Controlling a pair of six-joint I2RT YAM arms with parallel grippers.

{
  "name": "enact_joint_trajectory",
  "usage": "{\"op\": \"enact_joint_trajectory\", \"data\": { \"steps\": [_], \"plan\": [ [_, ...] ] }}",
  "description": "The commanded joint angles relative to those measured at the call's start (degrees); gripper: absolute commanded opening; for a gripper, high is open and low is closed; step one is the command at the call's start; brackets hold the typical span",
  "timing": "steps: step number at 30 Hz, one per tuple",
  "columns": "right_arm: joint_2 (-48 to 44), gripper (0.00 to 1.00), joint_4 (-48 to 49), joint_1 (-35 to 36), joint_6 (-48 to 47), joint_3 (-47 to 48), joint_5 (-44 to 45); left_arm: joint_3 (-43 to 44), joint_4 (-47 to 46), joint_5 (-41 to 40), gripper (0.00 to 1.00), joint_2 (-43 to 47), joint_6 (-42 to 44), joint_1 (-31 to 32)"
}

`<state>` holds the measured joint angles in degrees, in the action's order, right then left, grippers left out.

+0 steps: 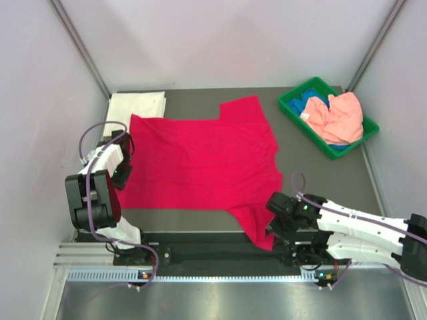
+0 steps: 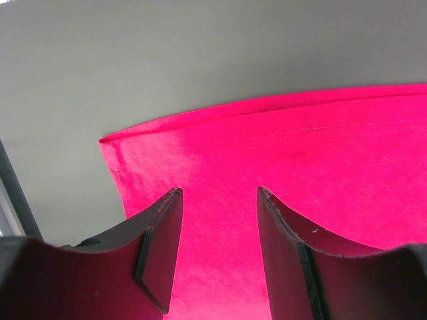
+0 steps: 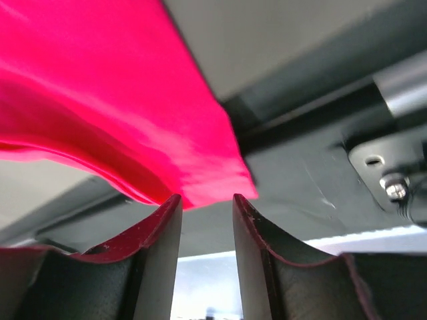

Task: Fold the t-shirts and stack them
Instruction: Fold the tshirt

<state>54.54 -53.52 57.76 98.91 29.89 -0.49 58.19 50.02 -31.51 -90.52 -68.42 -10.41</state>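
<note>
A crimson-red t-shirt (image 1: pixel 200 160) lies spread flat on the grey table (image 1: pixel 327 177), one sleeve (image 1: pixel 257 230) hanging over the front edge. My left gripper (image 1: pixel 123 170) is over the shirt's left edge. In the left wrist view it (image 2: pixel 219 190) stands open, with red cloth (image 2: pixel 300 153) below the fingers and a hem corner (image 2: pixel 107 141) ahead. My right gripper (image 1: pixel 272 217) is beside the hanging sleeve. In the right wrist view it (image 3: pixel 207 197) is open, the sleeve end (image 3: pixel 200 173) just beyond its tips and nothing between them. A white folded t-shirt (image 1: pixel 137 103) lies at the back left.
A green plastic bin (image 1: pixel 297 113) stands at the back right, holding a salmon-pink t-shirt (image 1: pixel 337 117) and a blue one (image 1: pixel 313 101). Pale walls close in the left, back and right sides. A black rail and metal mount (image 3: pixel 390 180) run along the front edge.
</note>
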Motion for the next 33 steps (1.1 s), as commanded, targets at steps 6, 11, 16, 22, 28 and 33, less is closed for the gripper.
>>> {"op": "enact_joint_trajectory", "data": {
  "steps": [6, 11, 16, 22, 28, 33],
  "plan": [
    [4.4, 0.39, -3.3, 14.0, 14.7, 0.8, 0.1, 2.1, 3.1, -1.2, 0.53, -1.6, 0.1, -0.4],
    [6.4, 0.4, -1.8, 16.4, 16.7, -0.6, 0.1, 2.5, 3.4, -1.4, 0.53, -1.6, 0.0, -0.4],
    [5.7, 0.39, 5.0, 16.4, 18.1, -4.6, 4.0, 2.4, 3.4, -1.3, 0.53, -1.3, -0.7, -0.3],
    [6.3, 0.32, 7.7, 16.4, 18.8, -6.9, 6.6, 1.9, 3.7, -1.3, 0.52, -1.1, -1.3, -0.3],
    [6.9, 0.0, 2.0, 16.4, 18.2, -4.2, 10.5, 1.9, 5.1, -2.6, 0.51, 0.2, -3.3, -0.3],
    [7.0, 0.0, -4.5, 16.5, 15.9, 3.2, 18.4, 3.1, 7.2, -3.6, 0.53, 1.3, -4.3, -0.5]
  ]
}}
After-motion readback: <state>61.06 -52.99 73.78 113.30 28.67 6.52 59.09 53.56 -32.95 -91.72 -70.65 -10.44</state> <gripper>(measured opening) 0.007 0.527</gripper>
